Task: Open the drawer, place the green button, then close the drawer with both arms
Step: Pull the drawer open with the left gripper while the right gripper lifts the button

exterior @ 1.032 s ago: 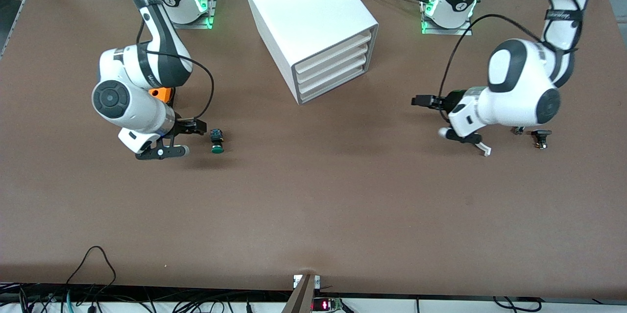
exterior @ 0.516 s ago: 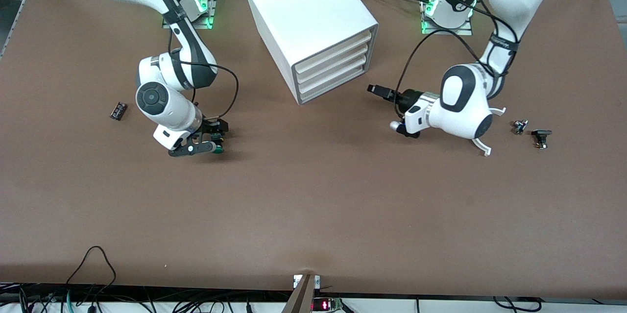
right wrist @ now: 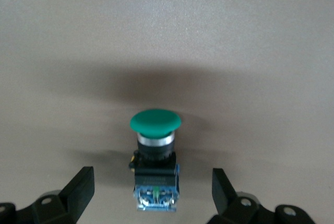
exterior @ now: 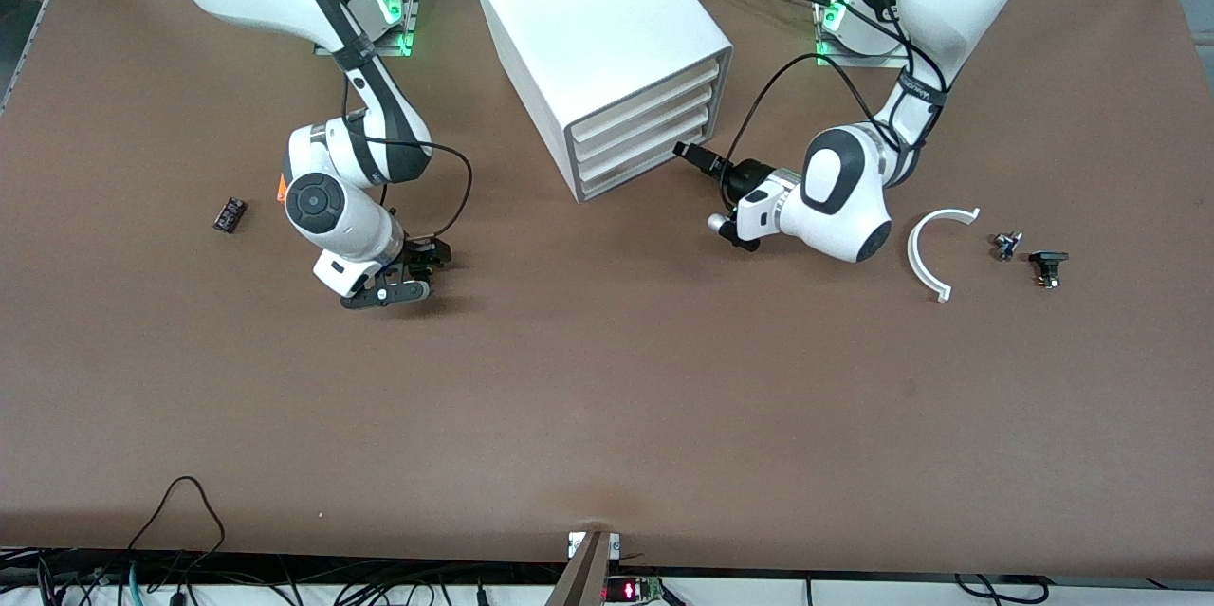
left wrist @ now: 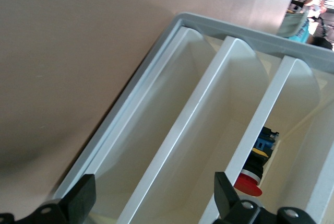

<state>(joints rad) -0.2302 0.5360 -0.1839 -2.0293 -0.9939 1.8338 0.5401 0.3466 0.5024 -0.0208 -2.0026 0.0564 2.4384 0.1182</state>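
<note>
Both grippers open: right over the button, left at the cabinet front.

The right gripper [exterior: 403, 279] hangs low over the matte brown table [exterior: 607, 397], fingers spread either side of the button [right wrist: 155, 156]; only its wrist view shows that smooth domed green cap on a blocky black-and-blue body. The left gripper [exterior: 697, 158], arm bent low, points at the glossy white cabinet [exterior: 588, 27] beside the bottom drawer [exterior: 645, 172]. Its wrist view shows a red-capped part [left wrist: 249, 183] inside a tray. A curved white strip [exterior: 925, 250] lies toward the left arm's end.
</note>
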